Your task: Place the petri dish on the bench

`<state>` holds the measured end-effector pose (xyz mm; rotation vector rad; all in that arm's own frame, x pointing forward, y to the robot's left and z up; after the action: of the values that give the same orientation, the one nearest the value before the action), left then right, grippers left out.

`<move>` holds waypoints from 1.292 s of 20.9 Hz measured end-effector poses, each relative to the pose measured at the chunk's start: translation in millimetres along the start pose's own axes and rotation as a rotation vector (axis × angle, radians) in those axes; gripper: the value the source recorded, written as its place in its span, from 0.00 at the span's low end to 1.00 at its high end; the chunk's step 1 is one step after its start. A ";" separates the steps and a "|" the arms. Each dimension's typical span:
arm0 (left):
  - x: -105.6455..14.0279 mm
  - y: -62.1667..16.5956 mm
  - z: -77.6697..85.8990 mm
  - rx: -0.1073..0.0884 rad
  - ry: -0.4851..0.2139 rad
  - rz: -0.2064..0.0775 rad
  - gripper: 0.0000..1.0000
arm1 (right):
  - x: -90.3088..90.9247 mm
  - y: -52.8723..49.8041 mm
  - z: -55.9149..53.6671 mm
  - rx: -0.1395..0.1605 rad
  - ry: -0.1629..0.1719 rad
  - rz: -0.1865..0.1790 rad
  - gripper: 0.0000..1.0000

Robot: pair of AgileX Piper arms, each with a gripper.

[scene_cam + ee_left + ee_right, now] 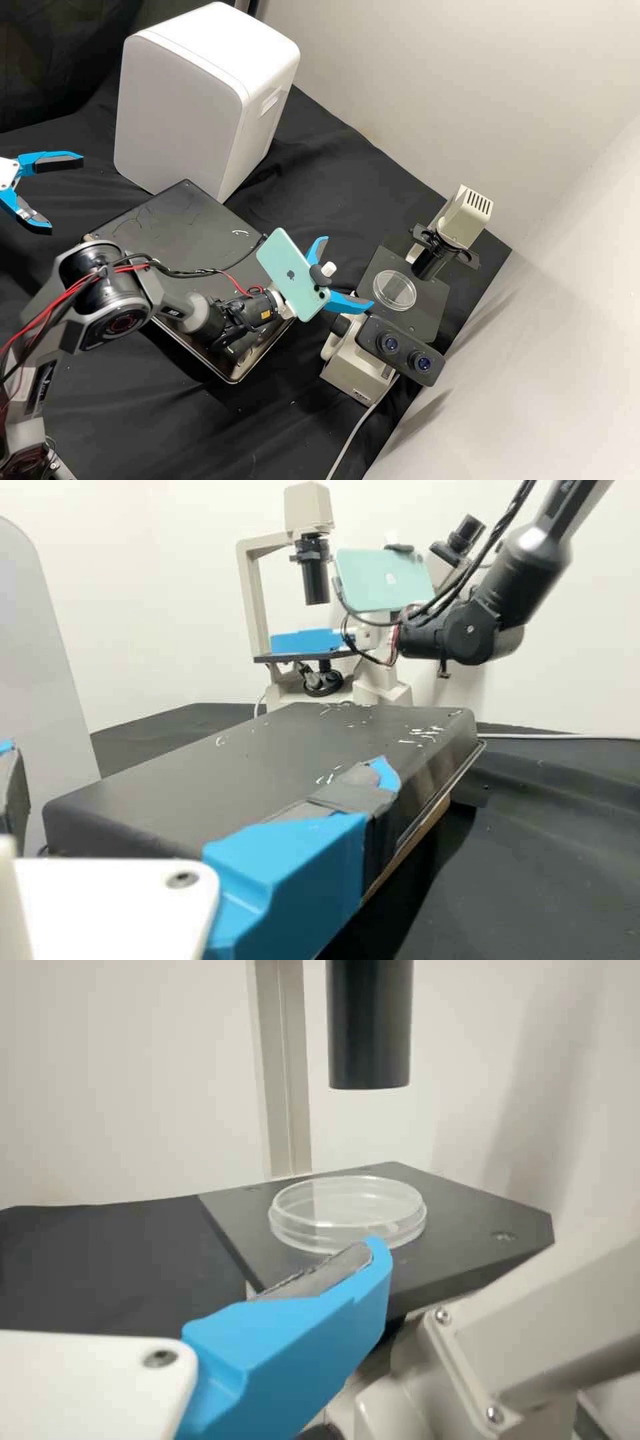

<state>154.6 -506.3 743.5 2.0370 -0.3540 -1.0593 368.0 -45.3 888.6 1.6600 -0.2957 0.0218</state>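
A clear petri dish [395, 288] [347, 1210] lies on the black stage [427, 313] of the microscope, under its dark objective tube [369, 1020]. My right gripper [347, 273] is open just left of the stage and level with it, with nothing between its fingers. One blue fingertip [335, 1275] sits close to the dish's near rim without touching it. My left gripper [63, 193] is open and holds nothing at the bench's far left, facing the flat black box; one finger [340, 810] points toward that box.
The microscope [373, 353] [300, 580] stands at the bench's right end against the white wall. A flat black box [180, 227] [260, 770] lies mid-bench, a tall white appliance [200, 93] behind it. A mint-green phone [293, 273] is mounted on the right wrist.
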 end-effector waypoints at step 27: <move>1.5 -3.0 2.6 0.020 -0.018 -0.014 1.00 | 42.9 42.1 27.6 -0.018 -0.097 0.073 1.00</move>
<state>153.2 -506.5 739.5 2.0515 -0.3614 -1.0873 396.3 -83.5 934.5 1.6346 -0.4288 -0.0065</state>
